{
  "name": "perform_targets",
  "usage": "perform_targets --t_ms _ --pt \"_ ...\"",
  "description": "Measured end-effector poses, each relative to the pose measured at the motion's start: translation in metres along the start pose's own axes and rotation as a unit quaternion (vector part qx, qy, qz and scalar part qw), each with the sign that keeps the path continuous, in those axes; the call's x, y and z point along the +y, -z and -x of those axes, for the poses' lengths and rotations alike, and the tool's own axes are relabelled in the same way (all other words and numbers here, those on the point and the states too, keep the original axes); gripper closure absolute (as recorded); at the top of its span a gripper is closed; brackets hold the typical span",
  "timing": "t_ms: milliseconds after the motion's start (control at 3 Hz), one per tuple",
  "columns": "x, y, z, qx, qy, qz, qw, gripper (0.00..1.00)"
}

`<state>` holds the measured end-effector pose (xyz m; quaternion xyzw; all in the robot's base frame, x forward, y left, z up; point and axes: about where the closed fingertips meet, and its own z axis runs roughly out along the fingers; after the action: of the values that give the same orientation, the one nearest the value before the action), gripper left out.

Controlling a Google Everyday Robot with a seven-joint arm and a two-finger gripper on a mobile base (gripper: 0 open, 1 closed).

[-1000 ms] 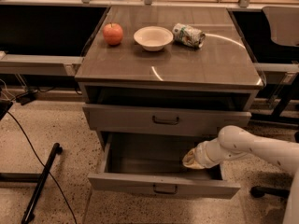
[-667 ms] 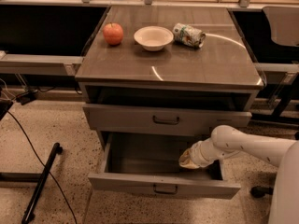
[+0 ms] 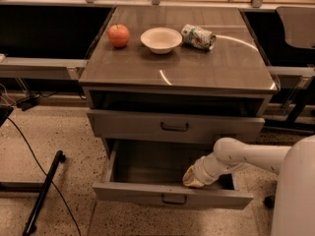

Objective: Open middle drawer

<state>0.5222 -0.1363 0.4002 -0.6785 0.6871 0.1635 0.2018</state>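
The middle drawer [image 3: 147, 194] is a grey metal drawer with a small dark wire handle [image 3: 174, 199]. It stands pulled well out of the cabinet, and its inside is bare. My gripper [image 3: 194, 178] is at the end of the white arm [image 3: 241, 157], which comes in from the right. It sits low inside this drawer, just behind the front wall and right of the handle. The drawer above [image 3: 123, 124], grey with its own dark handle [image 3: 174, 127], is nearly pushed in.
On the cabinet top [image 3: 216, 68] are a red apple [image 3: 118, 35], a white bowl [image 3: 161, 39] and a can lying on its side [image 3: 198, 37]. A black cable and a stand leg [image 3: 42, 193] lie on the floor at left. A chair [image 3: 298, 26] stands at right.
My gripper has moved a little left and down inside the open drawer, closer to its front wall. The drawer itself has not visibly moved.
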Motion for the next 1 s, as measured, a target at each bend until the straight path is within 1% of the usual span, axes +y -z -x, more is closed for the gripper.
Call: perform_targets --t_ms 333,667,1000 --pt "0.025 -0.008 0.003 -0.001 0.000 0.025 0.9997 1.00" --pt "0.044 -0.008 0.008 -0.015 0.000 0.048 0.9988 1.00" --pt "0.061 0.003 0.018 -0.032 0.010 0.058 0.9977 1.00"
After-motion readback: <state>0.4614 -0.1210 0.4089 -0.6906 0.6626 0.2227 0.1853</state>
